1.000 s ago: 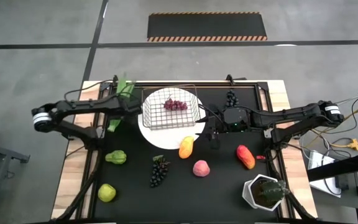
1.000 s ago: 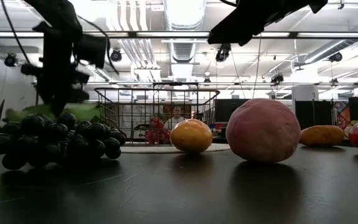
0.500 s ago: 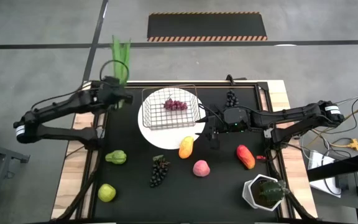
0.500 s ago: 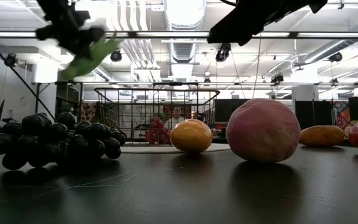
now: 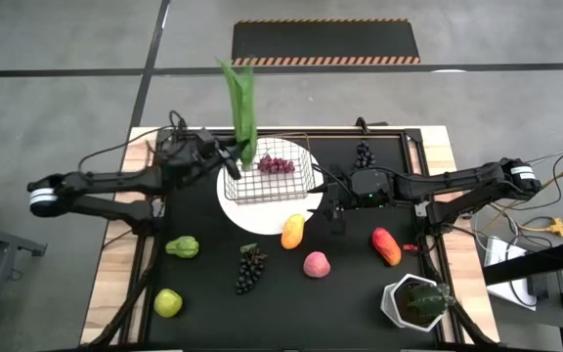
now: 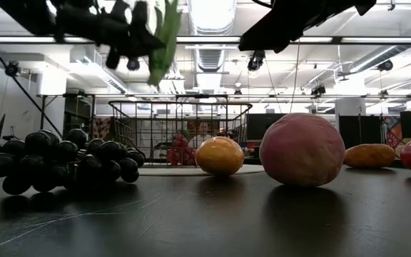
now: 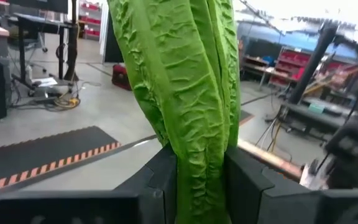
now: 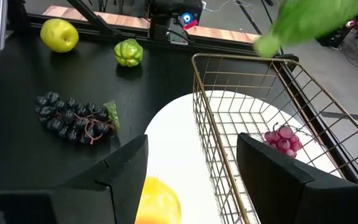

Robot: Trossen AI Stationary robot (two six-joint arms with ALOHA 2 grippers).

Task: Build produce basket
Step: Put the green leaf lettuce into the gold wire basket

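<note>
My left gripper [image 5: 231, 156] is shut on a green leafy stalk [image 5: 241, 103], high above the table beside the left rim of the grey wire basket [image 5: 270, 172]. The stalk also shows in the low view [image 6: 164, 32]. The basket stands on a round white plate [image 5: 262, 213] and holds a purple grape bunch [image 5: 277, 165]. My right gripper [image 5: 332, 208] is open and empty, above the rim at the basket's right side [image 8: 229, 124]. My left gripper pinches the leafy stalk near its lower end [image 7: 199, 177] between its two fingers [image 7: 160, 180]. The fingers come about level from the table's left and lie across the stalk. The stalk is lifted clear and stands nearly upright, its leaves [image 7: 179, 56] rising above the fingers.
On the black mat lie a mango [image 5: 293, 232], a pink peach [image 5: 316, 264], a red-orange fruit [image 5: 386, 246], two dark grape bunches [image 5: 250, 267] [image 5: 364, 154], a green fruit [image 5: 183, 246] and a yellow-green apple [image 5: 168, 302]. A white plant pot [image 5: 416, 303] stands near right.
My left gripper has lifted the leafy stalk off the table's far left, swung it upright and carried it up and toward the table's right, to the basket's left rim. The stalk has gone from lying flat to standing clear in the air.
</note>
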